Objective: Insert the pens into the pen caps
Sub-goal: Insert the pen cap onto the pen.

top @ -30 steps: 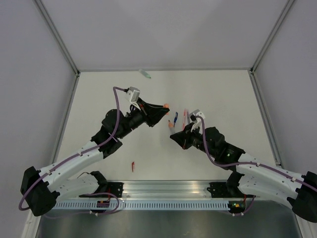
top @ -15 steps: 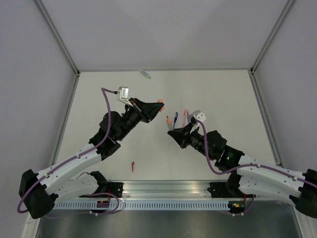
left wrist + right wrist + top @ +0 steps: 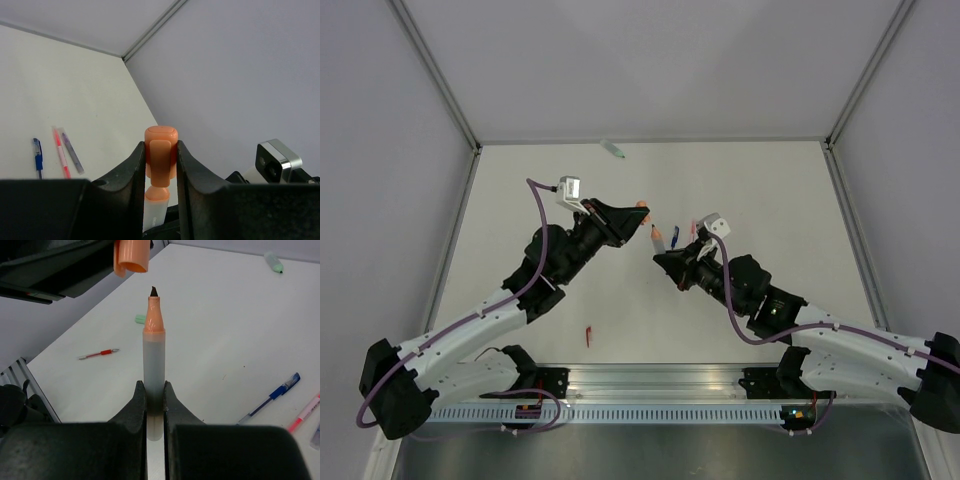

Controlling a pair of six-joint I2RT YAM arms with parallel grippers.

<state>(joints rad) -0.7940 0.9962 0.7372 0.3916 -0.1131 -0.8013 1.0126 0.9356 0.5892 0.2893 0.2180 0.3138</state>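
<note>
Top external, left pincer (image 3: 638, 211) with cap (image 3: 161, 155) facing right pincer's (image 3: 660, 262) pen (image 3: 153, 355)

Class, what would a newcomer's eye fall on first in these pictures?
The orange cap, clamped in the left jaws, hangs over the middle of the table. Just below it in the right wrist view, the right jaws hold a pen with an orange neck, tip close to the cap but not yet in.
</note>
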